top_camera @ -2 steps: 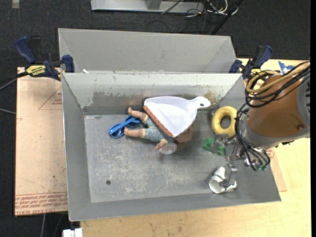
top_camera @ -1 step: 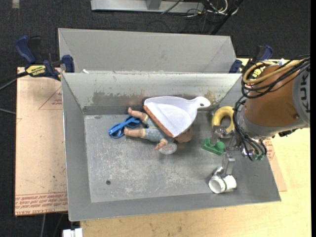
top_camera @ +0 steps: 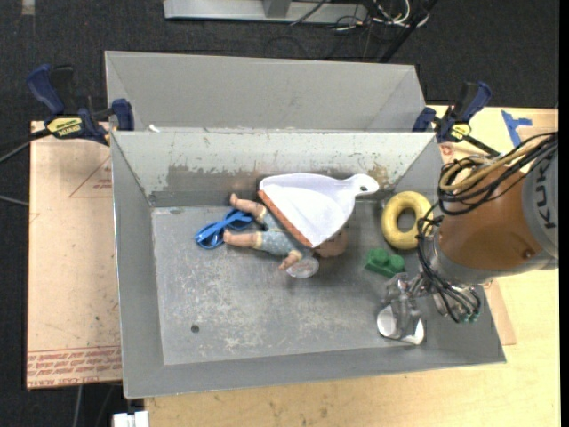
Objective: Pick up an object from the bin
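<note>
- Grey metal bin (top_camera: 178, 327), scuffed floor: the robot's gripper (top_camera: 406, 313) hangs in the near-right corner, over a small whitish rounded object (top_camera: 394, 326); whether it is spread or pinching, I cannot tell.
- Likely risk: so close to the corner walls, the object could skid aside, ungrasped.

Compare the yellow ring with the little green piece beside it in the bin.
The yellow ring is a round loop with a hole; the green piece is blocky and solid. The ring is larger than the green piece. The ring lies nearer the back wall, the green piece nearer the claw. Both rest on the bin floor, right side.
</note>
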You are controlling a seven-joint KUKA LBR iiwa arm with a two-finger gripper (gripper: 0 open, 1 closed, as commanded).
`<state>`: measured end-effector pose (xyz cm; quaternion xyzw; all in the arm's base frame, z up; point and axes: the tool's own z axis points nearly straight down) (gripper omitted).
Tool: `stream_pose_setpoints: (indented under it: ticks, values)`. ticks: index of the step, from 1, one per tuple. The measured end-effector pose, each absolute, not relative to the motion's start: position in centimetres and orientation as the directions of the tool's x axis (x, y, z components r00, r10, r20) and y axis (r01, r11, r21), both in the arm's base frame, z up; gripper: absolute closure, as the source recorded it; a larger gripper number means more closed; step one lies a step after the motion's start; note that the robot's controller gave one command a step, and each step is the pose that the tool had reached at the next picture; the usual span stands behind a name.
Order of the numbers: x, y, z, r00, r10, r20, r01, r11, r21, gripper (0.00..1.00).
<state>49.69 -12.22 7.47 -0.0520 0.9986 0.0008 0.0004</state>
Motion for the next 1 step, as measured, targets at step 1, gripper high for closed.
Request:
stream_pose_setpoints:
  ticks: [1]
  values:
    - [49.7,-12.21,7.47,-0.995,-0.104,-0.001,-0.104,0.995,0.001,1.0]
